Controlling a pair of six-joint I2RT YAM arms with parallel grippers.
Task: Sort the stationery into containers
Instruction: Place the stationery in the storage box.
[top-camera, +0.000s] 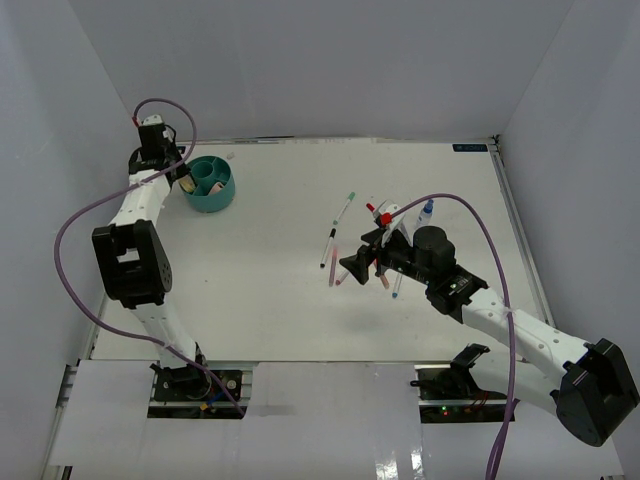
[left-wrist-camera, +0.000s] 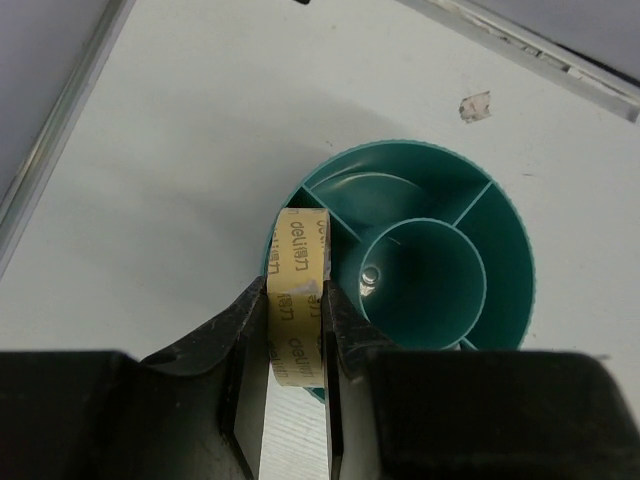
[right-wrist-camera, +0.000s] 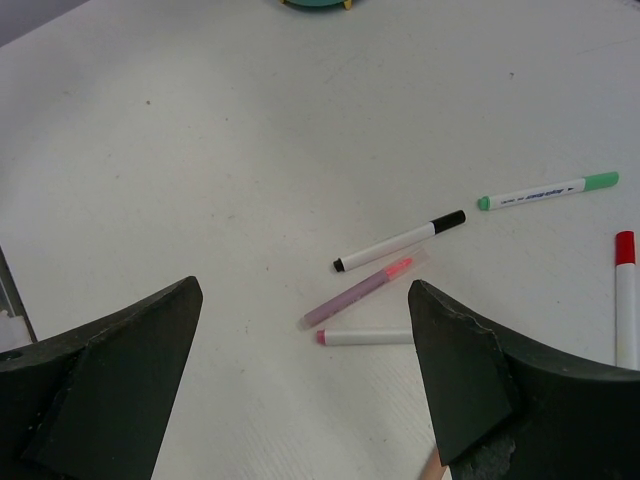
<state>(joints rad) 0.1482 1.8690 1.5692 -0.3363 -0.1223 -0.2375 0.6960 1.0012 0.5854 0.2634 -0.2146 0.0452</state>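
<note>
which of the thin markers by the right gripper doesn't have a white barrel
The pink-purple marker, lying between the black-capped marker and the pink-tipped marker; those, the green-capped marker and the red-capped marker all have white barrels.

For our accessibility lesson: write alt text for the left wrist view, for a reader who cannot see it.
The left end effector grips a cream tape roll on edge, right at the rim of a round teal organizer. The organizer, with a central tube and divided compartments, stands on a white table.
</note>
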